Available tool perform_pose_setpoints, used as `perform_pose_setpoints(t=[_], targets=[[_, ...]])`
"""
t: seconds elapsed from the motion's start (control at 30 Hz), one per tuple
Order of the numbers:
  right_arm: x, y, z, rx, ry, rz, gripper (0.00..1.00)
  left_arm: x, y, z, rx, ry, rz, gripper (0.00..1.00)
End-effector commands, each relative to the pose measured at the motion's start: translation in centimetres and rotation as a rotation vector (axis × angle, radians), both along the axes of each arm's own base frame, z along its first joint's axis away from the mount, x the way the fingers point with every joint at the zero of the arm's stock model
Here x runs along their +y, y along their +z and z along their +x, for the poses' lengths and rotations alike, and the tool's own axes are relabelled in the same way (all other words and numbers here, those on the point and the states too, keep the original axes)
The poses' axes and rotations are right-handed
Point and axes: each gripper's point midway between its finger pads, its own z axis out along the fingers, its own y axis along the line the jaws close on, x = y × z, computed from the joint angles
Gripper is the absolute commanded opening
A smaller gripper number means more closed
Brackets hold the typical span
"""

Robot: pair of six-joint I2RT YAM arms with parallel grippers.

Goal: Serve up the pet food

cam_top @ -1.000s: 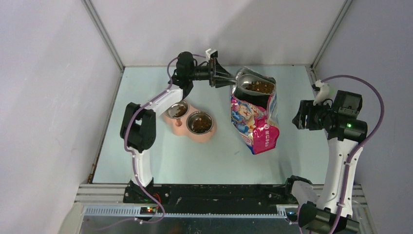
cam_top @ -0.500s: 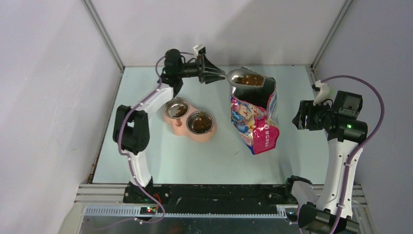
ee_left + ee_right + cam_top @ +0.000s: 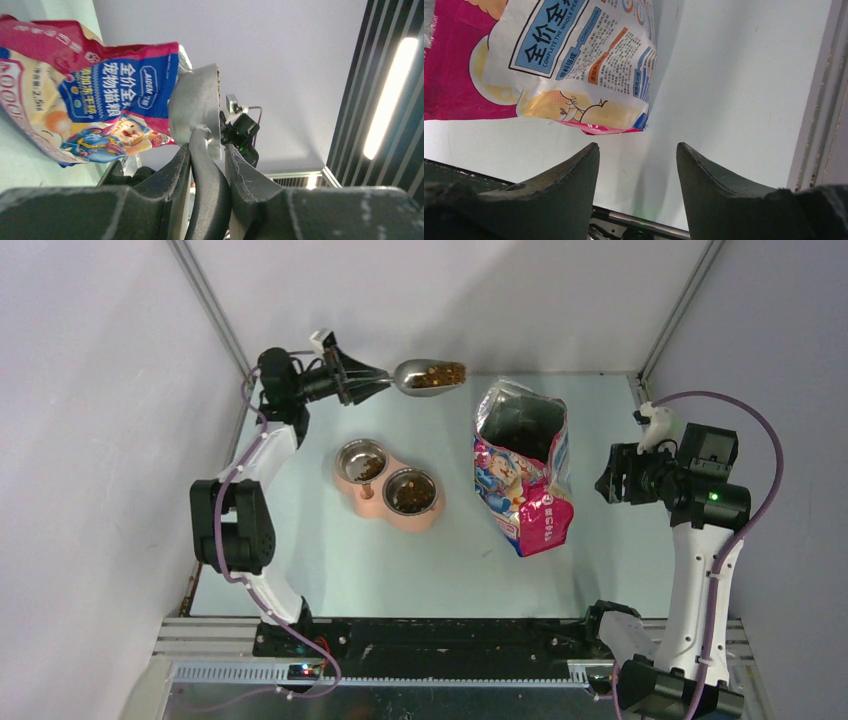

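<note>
- Top external view: the pet food (image 3: 437,374) lies as a heap of dark-brown pellets in a grey metal scoop (image 3: 412,379), held in the air over the far edge of the table (image 3: 300,570).
- The scoop's long axis runs left to right. Its handle points left into the left gripper (image 3: 372,388) and its open, straight-edged end points right, open face up (the heap looks about level).
- Left wrist view: the fingers (image 3: 175,172) pinch the scoop's handle from both sides, and a few pellets show at its rim.
- More pellets lie in both metal cups of a pink double feeder (image 3: 372,498), which sits on the table nearer the arm bases than the scoop and slightly to its left.
- The pink-and-blue printed bag (image 3: 520,480) stands right of the scoop and apart from it, with its mouth open and dark inside.
- The right gripper (image 3: 612,475) hangs just right of the bag without touching it. In the right wrist view its fingers (image 3: 574,175) are parted around nothing, above bare table beside the bag's corner.
</note>
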Motion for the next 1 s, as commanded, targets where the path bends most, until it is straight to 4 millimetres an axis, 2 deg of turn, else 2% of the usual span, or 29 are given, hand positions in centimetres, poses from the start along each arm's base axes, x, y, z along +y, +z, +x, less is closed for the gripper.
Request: perform_pose_setpoints(t=[0.0,0.07,0.1,0.33,0.53,0.73,0.87,0.97], targets=[[0.4,1.0,0.8,-0.058,0.040,-0.014,0.61,3.8,2.8,-1.1,-0.143,0.094,-0.005,0.00],[0.6,1.1,0.7,-0.062,0.047,-0.011,0.61,5.7,1.8,-1.0,-0.120,0.145,-0.010,0.00],[0.8,1.2,0.7,-0.063,0.052,-0.008,0.61,6.8,1.9,-1.0,-0.126,0.172,-0.009,0.00],[1.8,1.7,0.3,-0.080,0.079,0.018,0.62,11.0,-0.8,-2.4,-0.100,0.294,-0.019,0.00],[2.1,2.0,-0.2,-0.092,0.093,0.017,0.62,15.1,-2.2,-3.5,-0.100,0.417,-0.012,0.00],[2.4,2.1,-0.5,-0.095,0.102,0.021,0.62,17.2,-4.4,-4.7,-0.076,0.494,0.026,0.00],[2.7,2.2,-0.6,-0.099,0.105,0.036,0.62,18.8,-6.9,-5.2,-0.036,0.546,0.063,0.00],[2.8,2.3,-0.8,-0.101,0.109,0.039,0.62,18.9,-8.6,-5.8,-0.010,0.528,0.086,0.00]])
